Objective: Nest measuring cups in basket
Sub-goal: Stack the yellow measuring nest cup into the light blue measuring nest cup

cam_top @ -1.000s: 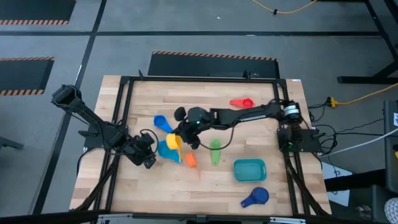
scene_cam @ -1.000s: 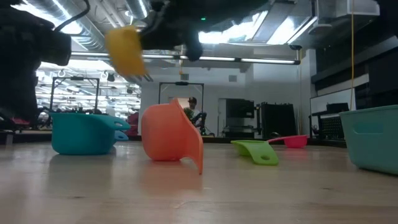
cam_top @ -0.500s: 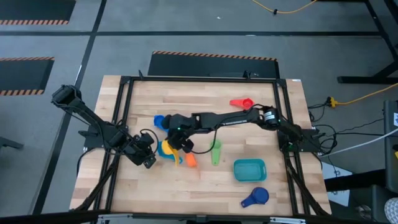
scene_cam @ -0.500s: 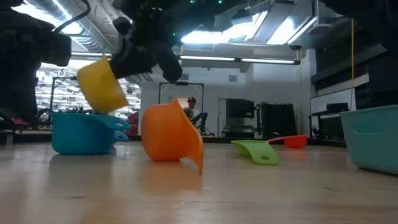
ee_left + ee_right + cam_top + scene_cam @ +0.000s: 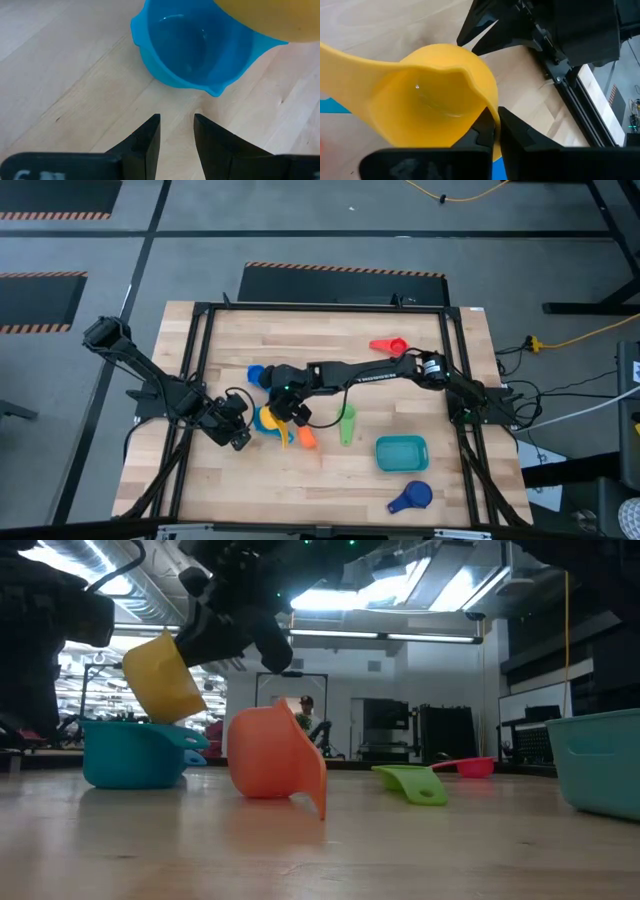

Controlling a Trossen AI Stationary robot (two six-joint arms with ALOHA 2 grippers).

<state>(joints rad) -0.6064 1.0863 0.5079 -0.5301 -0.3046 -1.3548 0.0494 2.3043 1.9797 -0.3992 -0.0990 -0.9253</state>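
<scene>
Right fingers (image 5: 492,130) clamp yellow cup (image 5: 435,95) | left fingers (image 5: 175,135) apart, empty | low view: above light blue cup (image 5: 135,755)

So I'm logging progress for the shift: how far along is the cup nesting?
Nothing is done: the teal plastic basket holds no cups. In hand: the right gripper, shut on the yellow plastic cup, holds it over the light blue cup; the left gripper waits beside it. Orange, green, red and dark blue cups lie loose.
</scene>
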